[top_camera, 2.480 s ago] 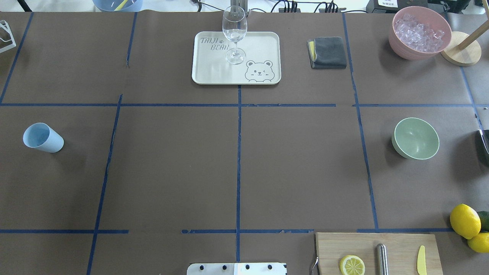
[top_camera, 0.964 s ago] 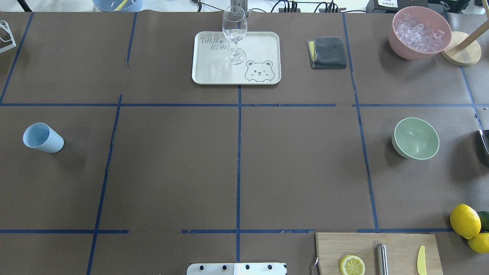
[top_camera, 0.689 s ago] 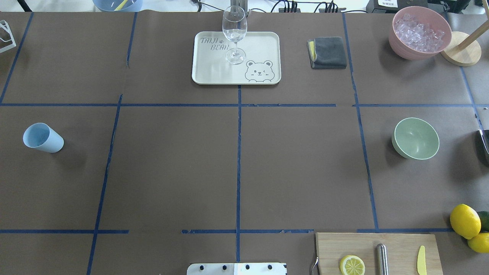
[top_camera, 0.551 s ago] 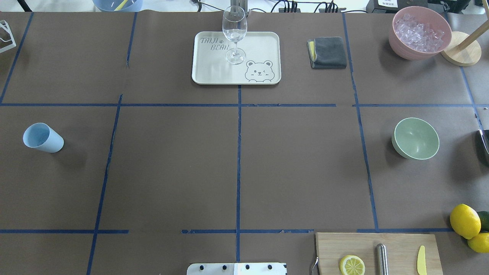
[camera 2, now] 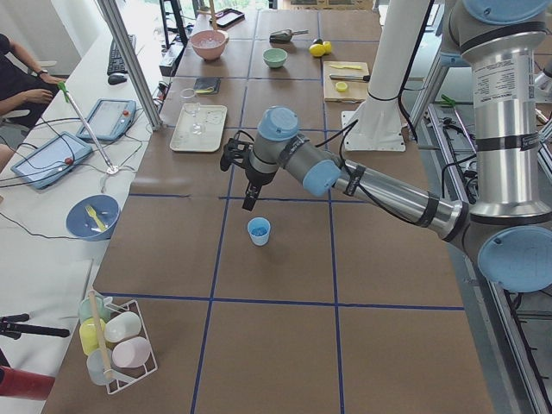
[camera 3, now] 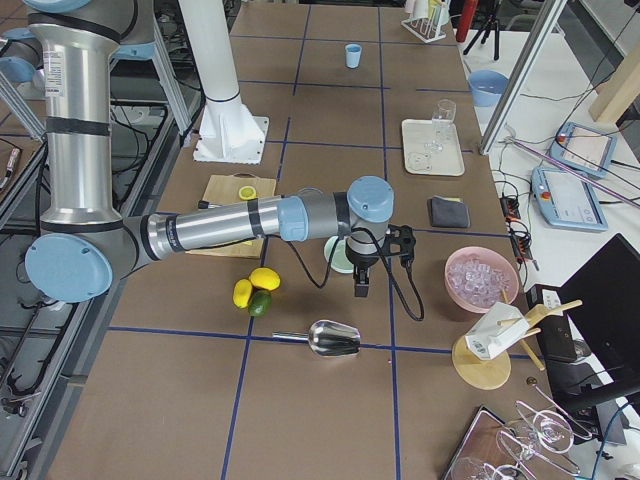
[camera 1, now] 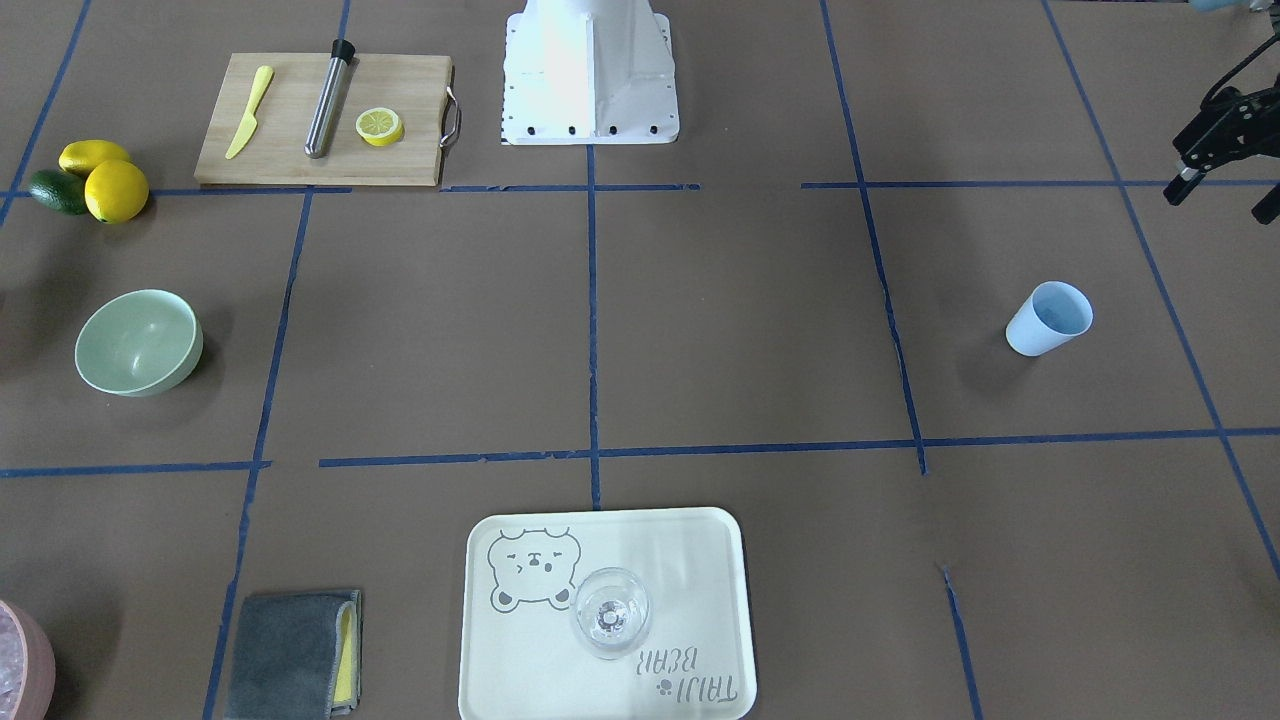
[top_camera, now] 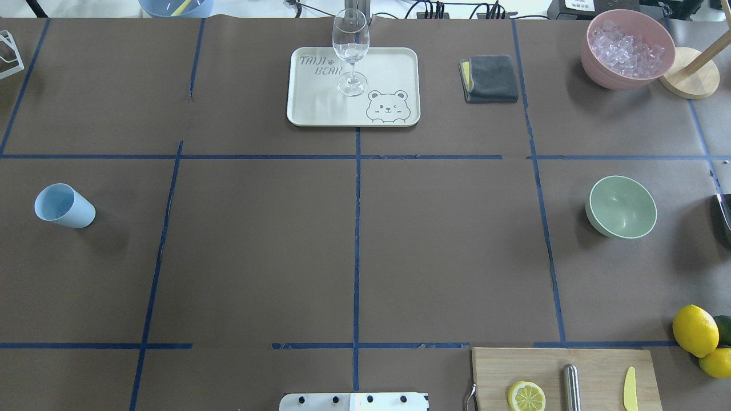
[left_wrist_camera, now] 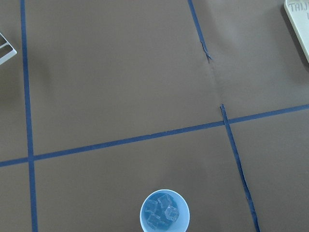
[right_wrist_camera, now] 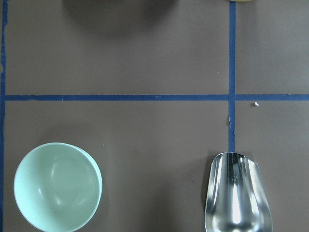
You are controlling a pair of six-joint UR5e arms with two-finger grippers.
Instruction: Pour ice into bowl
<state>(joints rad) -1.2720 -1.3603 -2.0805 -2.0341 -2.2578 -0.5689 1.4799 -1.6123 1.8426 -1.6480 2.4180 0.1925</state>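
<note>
The light blue cup [top_camera: 64,206] stands upright at the table's left and holds several clear ice cubes [left_wrist_camera: 163,211]. The mint-green bowl [top_camera: 621,206] stands empty at the right; it also shows in the right wrist view [right_wrist_camera: 58,186]. My left gripper [camera 1: 1222,200] hangs above the table beside the cup, apart from it, with its jaws spread and empty. My right gripper [camera 3: 385,272] hovers beside the bowl; it is open.
A pink container [top_camera: 627,48] full of ice stands at the back right. A metal scoop [right_wrist_camera: 236,193] lies near the bowl. A tray [top_camera: 320,108] with a wine glass [top_camera: 350,51], a folded grey cloth [top_camera: 489,78], a cutting board [top_camera: 594,365] and lemons [top_camera: 695,330] are around.
</note>
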